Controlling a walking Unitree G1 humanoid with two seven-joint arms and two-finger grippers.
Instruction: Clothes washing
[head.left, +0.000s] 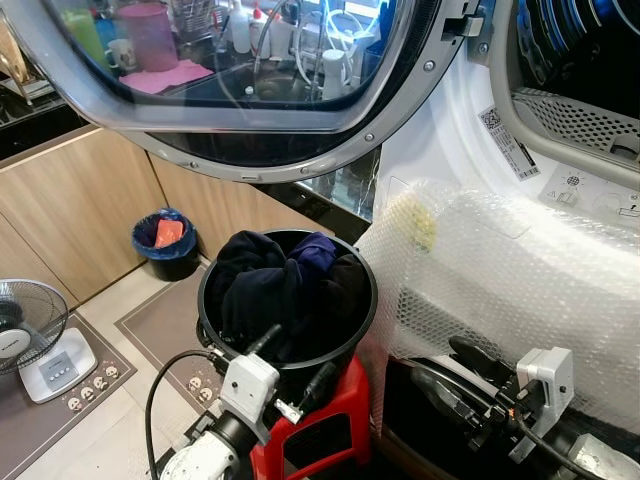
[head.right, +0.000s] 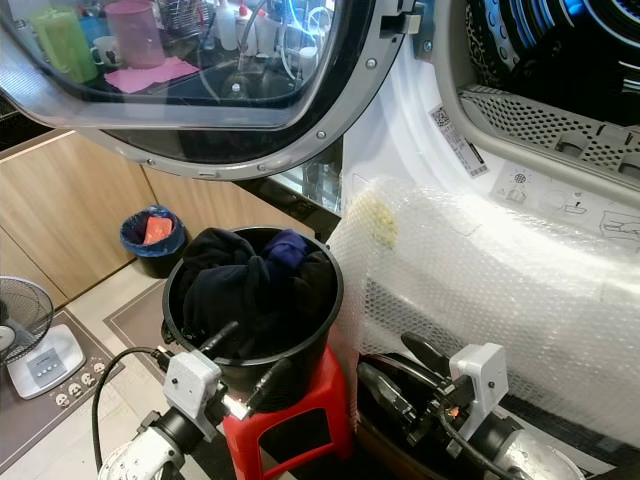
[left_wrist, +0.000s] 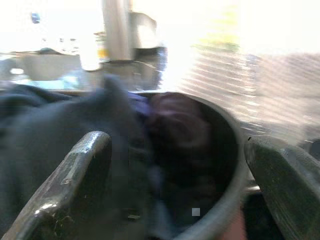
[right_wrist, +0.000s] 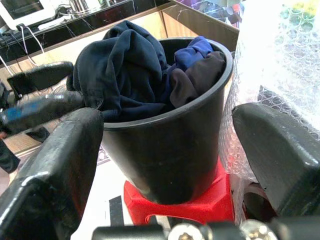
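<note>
A black bucket (head.left: 348, 335) stands on a red stool (head.left: 330, 430) in front of the washing machine. It is heaped with dark clothes (head.left: 262, 290), navy, blue and brown. My left gripper (head.left: 295, 365) is open at the bucket's near rim, one finger over the clothes and one outside the wall. My right gripper (head.left: 462, 375) is open low on the right, beside the bucket and apart from it. The machine's round door (head.left: 260, 110) hangs open above the bucket, and its drum opening (head.left: 580, 60) is at the upper right.
Bubble wrap (head.left: 500, 280) covers the machine's front, right of the bucket. A small blue-lined bin (head.left: 165, 243) sits by the wooden cabinets at left. A floor fan (head.left: 30, 325) and a mat lie at far left on the floor.
</note>
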